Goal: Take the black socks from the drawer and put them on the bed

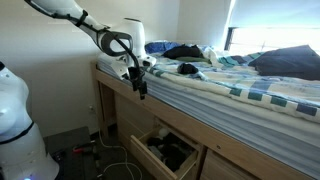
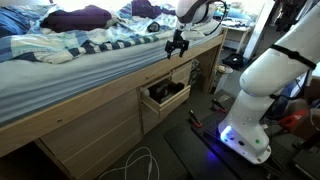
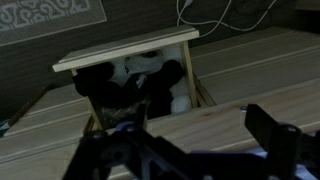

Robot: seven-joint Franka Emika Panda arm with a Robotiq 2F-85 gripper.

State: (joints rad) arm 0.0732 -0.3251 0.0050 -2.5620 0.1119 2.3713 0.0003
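Right now the fingers [image 3: 268,130] hang spread apart with nothing between them, straight above the drawer [image 3: 125,52], which stands pulled out under the bed [image 1: 250,105]. In the wrist view the drawer is packed with dark cloth and a few pale patches, all in shadow. I cannot pick a separate sock bundle out of that jumble.

Above the drawer and a little beyond it, on the striped bedding close to the side rail, lies a small black oval lump. As far as I can judge, these are the black socks [image 1: 187,69], lying just in front of the larger navy heap [image 1: 185,50]. I read the socks as lying on the bed rather than in the drawer, but I hold that loosely because the lump is tiny in an exterior view.

If I have to take hold of them, I expect a light, soft bundle that squashes under the fingers and carries no risk of breaking. Knit fabric should not slide much, but a shallow pinch may catch only one layer and let the roll fall open. I would straddle the fat middle of the oval across its short side and sink in before clenching. Inside the drawer the worry is different, since neighbouring dark cloth could get dragged up with the socks.
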